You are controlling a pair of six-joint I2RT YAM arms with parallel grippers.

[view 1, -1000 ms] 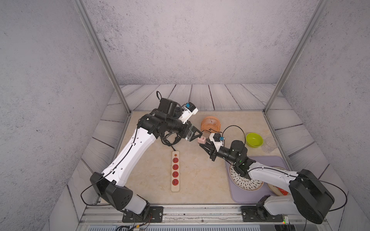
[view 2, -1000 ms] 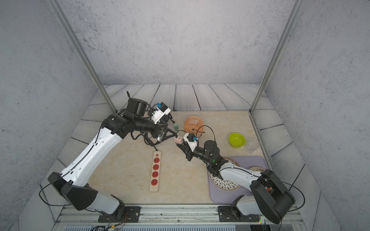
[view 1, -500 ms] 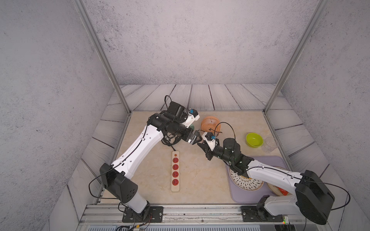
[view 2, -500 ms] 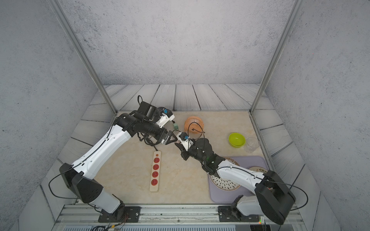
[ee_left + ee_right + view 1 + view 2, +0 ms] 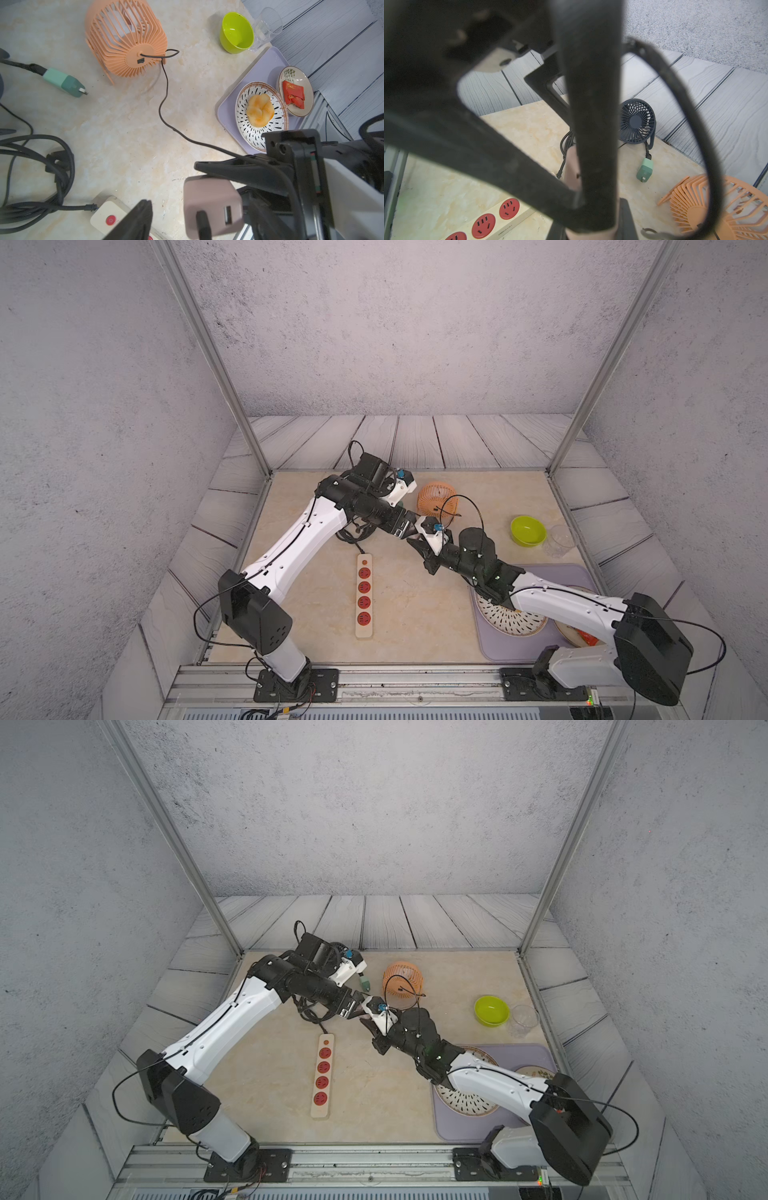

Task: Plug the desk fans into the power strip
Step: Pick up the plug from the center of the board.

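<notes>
Right jaws clamped on pink plug of the desk fan, held aloft, seemingly for handover. Left jaws apart, flanking it. Just below both, power strip lies flat on surface, sockets empty.

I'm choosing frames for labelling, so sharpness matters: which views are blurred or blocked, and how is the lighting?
Right wrist view: black hardware and a cable loop at the lens are badly blurred and block much; the dark blue fan behind is sharp. Left wrist view: orange fan crisp, pink adapter slightly soft. Both top views: even light, faint shadows, power strip clear.
</notes>
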